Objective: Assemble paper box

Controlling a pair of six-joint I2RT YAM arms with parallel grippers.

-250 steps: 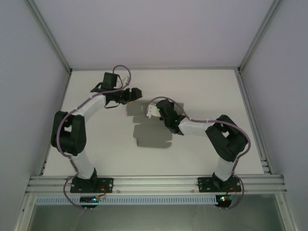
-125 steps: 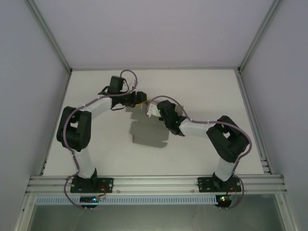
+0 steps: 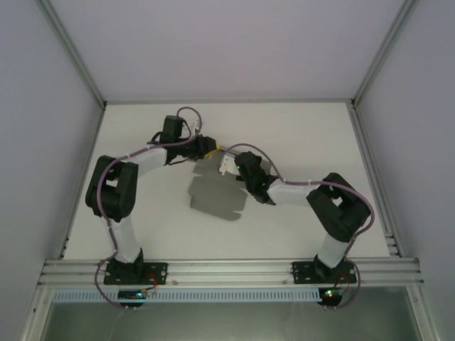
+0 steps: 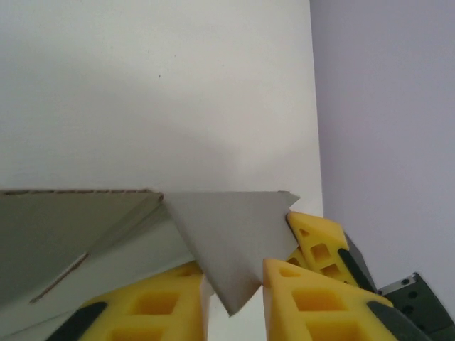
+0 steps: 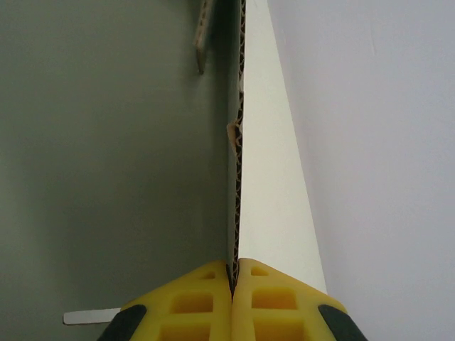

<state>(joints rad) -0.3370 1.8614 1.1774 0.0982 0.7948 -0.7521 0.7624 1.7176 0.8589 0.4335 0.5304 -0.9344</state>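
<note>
**Item inspected:** the paper box (image 3: 217,197), a plain matte grey cut-out sheet of thin corrugated cardboard with several flaps, not yet folded into a box. In the overhead view its main panel spreads over the white bench (image 3: 306,142) on the near side of both hands. Its far edge reaches up to them.

**Right hand** (image 5: 233,283): closed on the sheet. Its two yellow fingers (image 5: 192,305) press together on the sheet's edge, and the fluted core runs straight away from the fingertips. The grey face of the sheet stands to the left of this hand.

**Left hand** (image 4: 234,305): its yellow fingers (image 4: 149,312) stand partly apart, one on each side of the pointed corner of a grey triangular flap (image 4: 227,234). Bare bench shows in the gap beneath the point. Whether either pad touches the flap cannot be told. A wider grey panel extends to the left of this hand.

**Overhead:** the two hands sit near each other at the sheet's far edge, the left hand just beyond the right.
</note>
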